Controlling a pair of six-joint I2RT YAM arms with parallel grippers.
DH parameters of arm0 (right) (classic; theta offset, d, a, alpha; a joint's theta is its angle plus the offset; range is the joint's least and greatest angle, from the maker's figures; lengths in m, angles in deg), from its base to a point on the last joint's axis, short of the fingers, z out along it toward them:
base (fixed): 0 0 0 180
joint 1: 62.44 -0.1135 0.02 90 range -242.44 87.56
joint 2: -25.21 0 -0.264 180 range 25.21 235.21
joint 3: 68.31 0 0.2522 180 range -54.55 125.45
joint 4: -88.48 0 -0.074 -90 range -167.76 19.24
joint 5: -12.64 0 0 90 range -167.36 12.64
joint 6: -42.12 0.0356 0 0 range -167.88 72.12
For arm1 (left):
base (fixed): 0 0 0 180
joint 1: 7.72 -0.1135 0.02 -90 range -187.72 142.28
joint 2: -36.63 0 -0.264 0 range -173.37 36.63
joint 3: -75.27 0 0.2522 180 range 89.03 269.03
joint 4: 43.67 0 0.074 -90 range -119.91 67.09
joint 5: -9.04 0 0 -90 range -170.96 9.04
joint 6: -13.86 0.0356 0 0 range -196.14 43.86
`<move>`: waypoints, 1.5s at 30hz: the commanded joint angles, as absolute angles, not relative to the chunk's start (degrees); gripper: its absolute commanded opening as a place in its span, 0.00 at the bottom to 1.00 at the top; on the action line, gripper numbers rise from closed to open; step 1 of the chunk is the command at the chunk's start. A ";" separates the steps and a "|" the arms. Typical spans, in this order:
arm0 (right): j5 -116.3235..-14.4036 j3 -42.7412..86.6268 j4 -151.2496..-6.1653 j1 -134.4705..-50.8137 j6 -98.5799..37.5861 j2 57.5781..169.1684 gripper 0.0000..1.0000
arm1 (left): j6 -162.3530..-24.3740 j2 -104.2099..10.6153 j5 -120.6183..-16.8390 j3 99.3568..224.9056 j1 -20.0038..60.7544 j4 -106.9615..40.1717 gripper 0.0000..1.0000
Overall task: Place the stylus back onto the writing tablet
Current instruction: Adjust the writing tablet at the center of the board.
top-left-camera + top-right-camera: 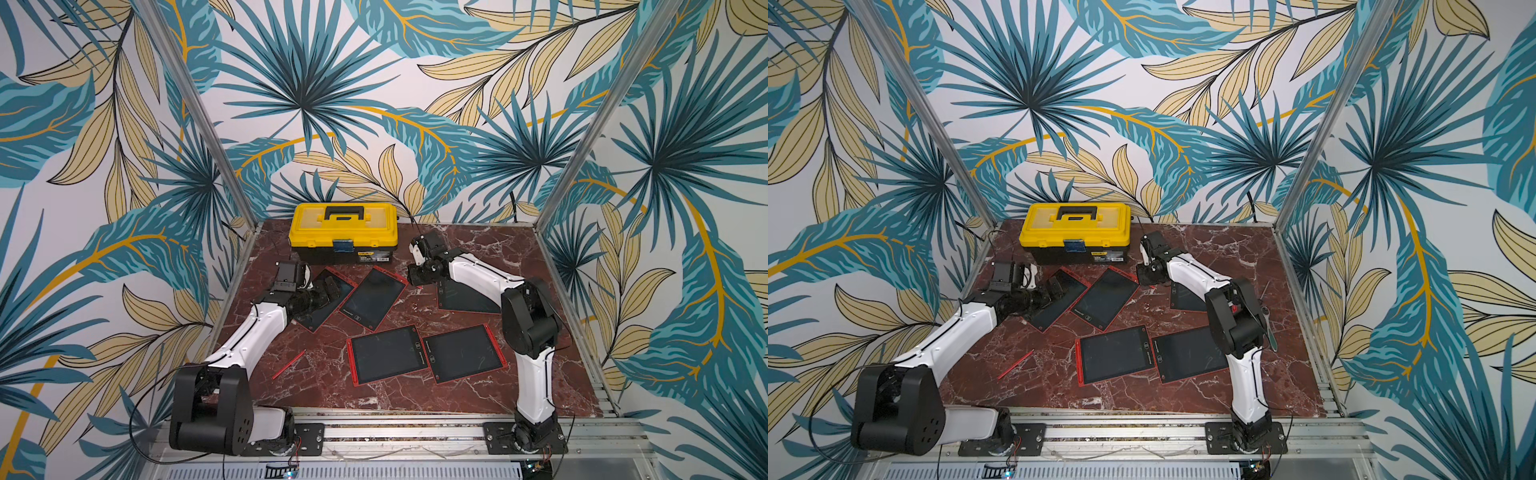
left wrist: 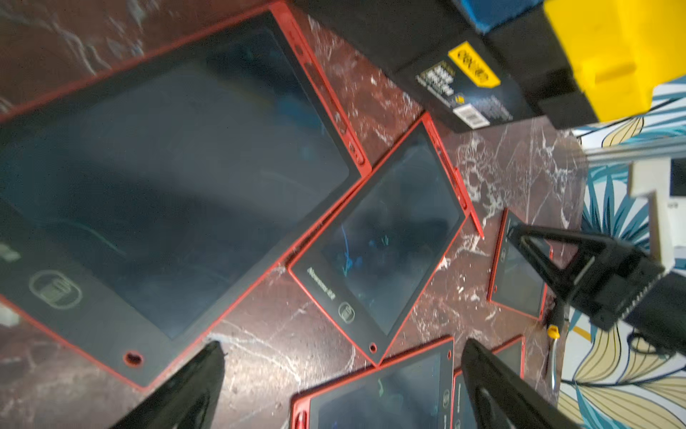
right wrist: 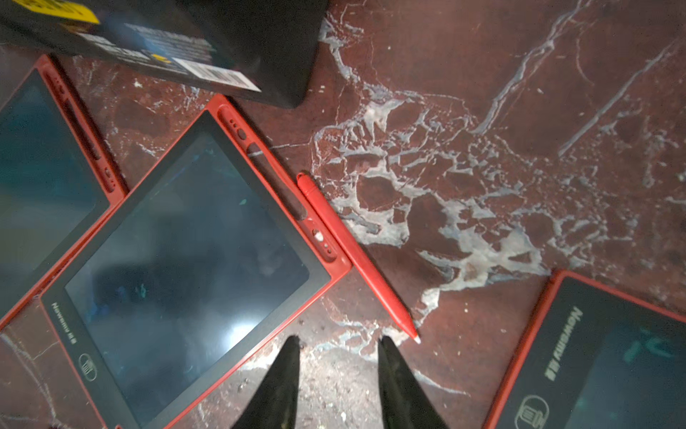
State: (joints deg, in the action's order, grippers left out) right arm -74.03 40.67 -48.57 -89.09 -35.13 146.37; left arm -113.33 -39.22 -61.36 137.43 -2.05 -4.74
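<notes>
Not done yet: stylus [image 3: 356,252] lies on the table [image 3: 482,111] just beside the writing tablet [image 3: 178,237] whose slot [image 3: 278,178] sits empty, right gripper [image 3: 338,338] hovers by its tip, jaws partly apart, holding nothing, left gripper [image 2: 342,343] wide open and empty, pick and seating remain.

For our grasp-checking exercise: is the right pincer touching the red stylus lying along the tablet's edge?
Apart. The right wrist view shows bare table between the right pincer and the stylus tip.
</notes>
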 commanded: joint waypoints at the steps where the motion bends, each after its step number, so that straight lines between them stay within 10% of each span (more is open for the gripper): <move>1: -75.40 43.82 -45.40 -89.05 -36.42 149.48 0.36 | -114.82 -36.70 -60.92 133.81 0.47 -2.49 1.00; 45: -80.62 59.47 -33.57 -90.52 -42.81 163.95 0.30 | -118.81 -37.46 -62.41 129.01 9.32 -7.94 1.00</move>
State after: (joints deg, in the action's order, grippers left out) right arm -78.82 59.03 -37.11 -90.08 -41.99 161.65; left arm -119.04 -37.30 -61.82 129.15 9.03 -7.00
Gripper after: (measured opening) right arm 0.304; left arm 0.997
